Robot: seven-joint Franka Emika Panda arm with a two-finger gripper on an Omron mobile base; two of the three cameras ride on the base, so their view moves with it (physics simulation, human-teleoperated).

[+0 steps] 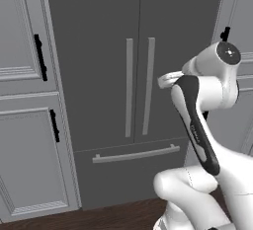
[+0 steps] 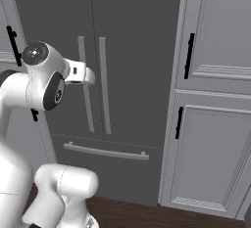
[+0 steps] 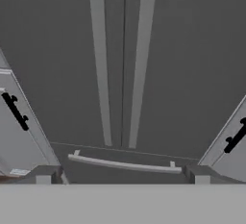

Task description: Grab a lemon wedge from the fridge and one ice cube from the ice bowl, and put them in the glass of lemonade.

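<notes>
The fridge (image 1: 99, 51) is a tall dark grey unit with both doors shut. Two long vertical grey bar handles (image 1: 129, 87) run side by side along its centre seam, and a horizontal bar (image 1: 136, 154) crosses the bottom drawer. In the hand view the fridge (image 3: 57, 50) fills the frame straight ahead. My gripper (image 3: 122, 175) is open, its fingertips (image 3: 48, 174) wide apart with nothing between them, and it stands short of the doors. From the right base view the fridge (image 2: 132, 26) is seen behind my arm. The lemon wedge, ice cube, ice bowl and glass of lemonade are out of view.
Light grey panelled cabinets (image 1: 24, 140) with black handles (image 1: 54, 125) flank the fridge on the left, and more cabinets (image 2: 211, 148) on the right. Dark wooden floor (image 2: 147, 215) runs along the base.
</notes>
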